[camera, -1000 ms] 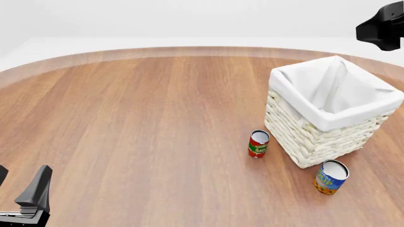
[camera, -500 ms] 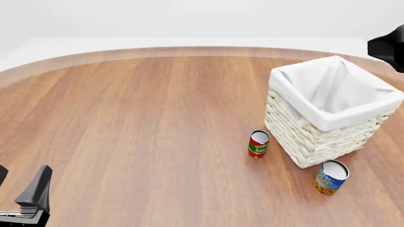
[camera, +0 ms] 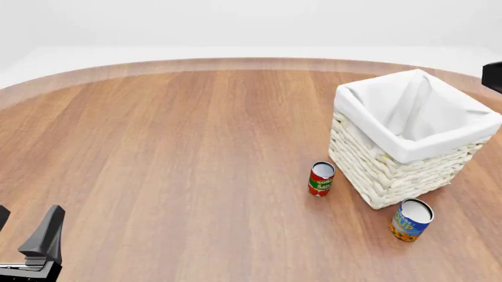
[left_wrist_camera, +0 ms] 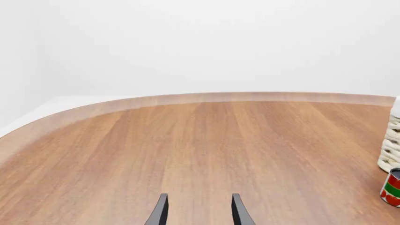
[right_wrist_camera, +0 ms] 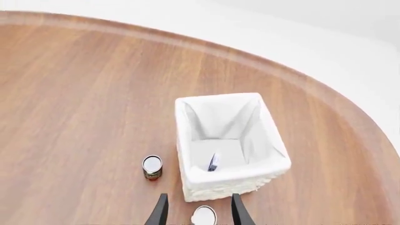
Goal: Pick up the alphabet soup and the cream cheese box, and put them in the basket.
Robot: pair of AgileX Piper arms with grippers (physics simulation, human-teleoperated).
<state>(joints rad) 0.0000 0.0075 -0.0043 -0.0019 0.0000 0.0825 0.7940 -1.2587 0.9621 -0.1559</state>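
Where right claw (right_wrist_camera: 196, 211) hangs: alphabet soup (right_wrist_camera: 203, 216) below.

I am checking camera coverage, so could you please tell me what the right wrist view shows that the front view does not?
Only the right wrist view shows the basket's floor, where a small box stands on edge, and the open fingertips of the right gripper. Only the front view shows the left gripper and the blue can's label. Both show the basket, the red-and-green can, the blue can and the table.

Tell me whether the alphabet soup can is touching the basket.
Apart. In the front view a strip of bare table shows between the alphabet soup and the wicker wall of the basket; the can stands alone, nearer the camera.
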